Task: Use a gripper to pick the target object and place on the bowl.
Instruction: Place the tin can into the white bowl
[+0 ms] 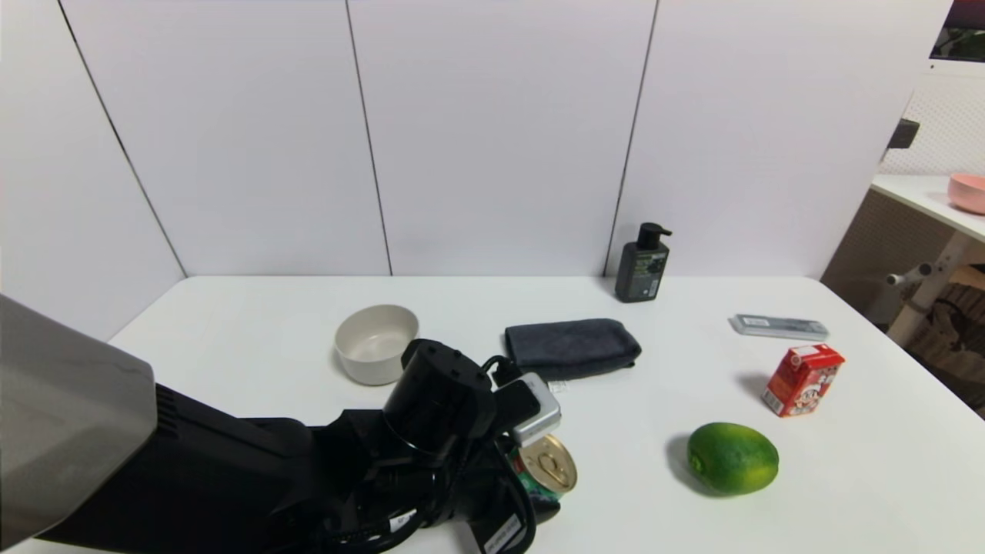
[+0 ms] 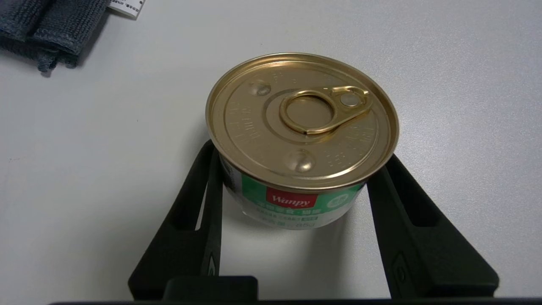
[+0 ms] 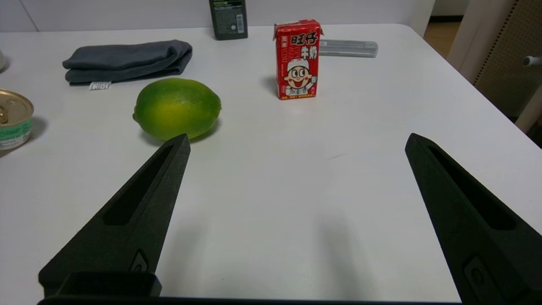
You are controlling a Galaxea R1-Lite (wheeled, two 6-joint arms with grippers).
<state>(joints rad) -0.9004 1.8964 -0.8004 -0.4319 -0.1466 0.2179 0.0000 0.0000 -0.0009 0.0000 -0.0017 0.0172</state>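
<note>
White wall panels stood behind a white table [image 1: 254, 308], and on it, in the head view, a small off-white round bowl with thick straight sides [image 1: 376, 343] sat toward the back left, with a folded dark grey cloth [image 1: 572, 346] to its right and a dark pump bottle [image 1: 643, 265] against the wall. Farther right lay a flat grey case [image 1: 779, 327], a red drink carton [image 1: 803, 379] and a green oval fruit [image 1: 732, 458]; a pink bowl [image 1: 966, 192] rested on a separate desk in the far right corner. The left gripper [image 1: 531, 492], black with a silver-grey camera box, reached in from the near left and gripped a short round tin can with a gold pull-tab lid and green-and-white label [image 1: 547, 465], which stood on the table well in front of the off-white bowl. In the left wrist view the can [image 2: 301, 131] stood upright on the table between the two pointed black fingers [image 2: 199, 220] of the left gripper [image 2: 292, 169]; the fingers flanked its sides closely, gripping it. A corner of the grey cloth [image 2: 46, 25] showed beyond. In the right wrist view the right gripper [image 3: 296, 142] hovered low over bare table with its fingers [image 3: 139, 207] spread wide and holding nothing, the green fruit [image 3: 177, 108] and red carton [image 3: 297, 59] ahead of it, the grey cloth [image 3: 127, 61], the bottle [image 3: 228, 17] and the grey case [image 3: 348, 47] beyond, and the can [image 3: 15, 118] at the edge.
</note>
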